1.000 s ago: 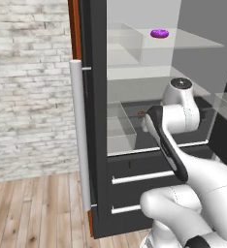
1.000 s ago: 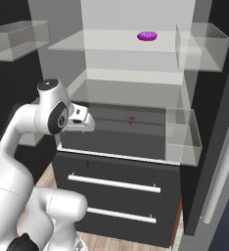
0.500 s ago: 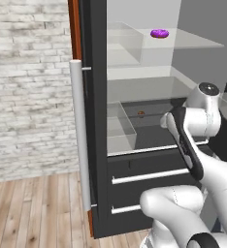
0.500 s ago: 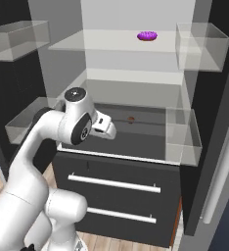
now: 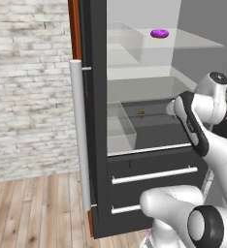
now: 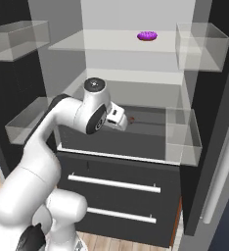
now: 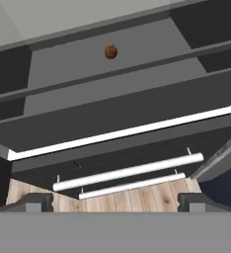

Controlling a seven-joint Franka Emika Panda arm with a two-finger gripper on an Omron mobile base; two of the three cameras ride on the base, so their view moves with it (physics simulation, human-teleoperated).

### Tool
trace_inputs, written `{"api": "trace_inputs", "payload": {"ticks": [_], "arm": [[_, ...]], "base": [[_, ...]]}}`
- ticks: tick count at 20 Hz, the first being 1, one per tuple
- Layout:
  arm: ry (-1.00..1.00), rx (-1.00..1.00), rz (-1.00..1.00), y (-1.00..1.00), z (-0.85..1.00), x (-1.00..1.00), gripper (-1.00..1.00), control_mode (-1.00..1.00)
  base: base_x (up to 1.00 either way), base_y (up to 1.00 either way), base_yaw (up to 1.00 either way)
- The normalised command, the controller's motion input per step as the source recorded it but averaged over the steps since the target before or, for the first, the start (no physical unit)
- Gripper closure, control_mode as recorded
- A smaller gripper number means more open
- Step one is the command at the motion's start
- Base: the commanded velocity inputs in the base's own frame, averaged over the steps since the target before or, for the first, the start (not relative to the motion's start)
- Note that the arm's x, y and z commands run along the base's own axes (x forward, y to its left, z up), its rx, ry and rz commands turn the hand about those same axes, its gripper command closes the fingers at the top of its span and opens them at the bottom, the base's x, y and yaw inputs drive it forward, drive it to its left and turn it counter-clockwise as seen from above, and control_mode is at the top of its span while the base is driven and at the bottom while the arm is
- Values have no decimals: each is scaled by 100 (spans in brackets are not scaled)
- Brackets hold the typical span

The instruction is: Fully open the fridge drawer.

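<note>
The fridge drawer (image 7: pixel 112 99) is a wide dark tray with a pale strip along its front edge, standing partly out of the fridge. It also shows in the left base view as the drawer (image 5: pixel 159 131) and in the right base view as the drawer (image 6: pixel 114 142). A small brown round thing (image 7: pixel 111 51) lies at the tray's back. My gripper (image 7: pixel 116 201) is open, fingertips (image 7: pixel 36 201) far apart with nothing between them. It hovers apart from the strip, in front of the tray's middle, as the gripper (image 6: pixel 120 119) in the right base view.
Below the tray are two dark drawer fronts with silver bar handles (image 5: pixel 154 175) (image 6: pixel 114 184) (image 7: pixel 127 172). A clear bin (image 5: pixel 120 128) sits left of the tray. The open door carries a long handle (image 5: pixel 79 135) and clear door bins (image 6: pixel 182 135). A purple doughnut (image 6: pixel 147 36) lies on the upper shelf.
The arm has swung toward the fridge and carried the hand from the left to in front of the tray. The drawer has not moved.
</note>
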Motion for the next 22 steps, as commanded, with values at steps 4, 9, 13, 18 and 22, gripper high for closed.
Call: {"api": "trace_inputs", "payload": {"ticks": [4, 9, 13, 18, 22], "arm": [[6, 0, 0, 0, 5, 59, -100, -100], [3, 0, 0, 0, -9, 51, -100, -100], [0, -1, 1, 0, -15, 52, -100, -100], [0, -1, 4, 0, -22, 51, -100, -100], [0, 0, 4, 0, -26, 49, -100, -100]], "base": [[0, 0, 0], [0, 0, 0], [0, 0, 0], [0, 0, 0], [0, 0, 0]]}}
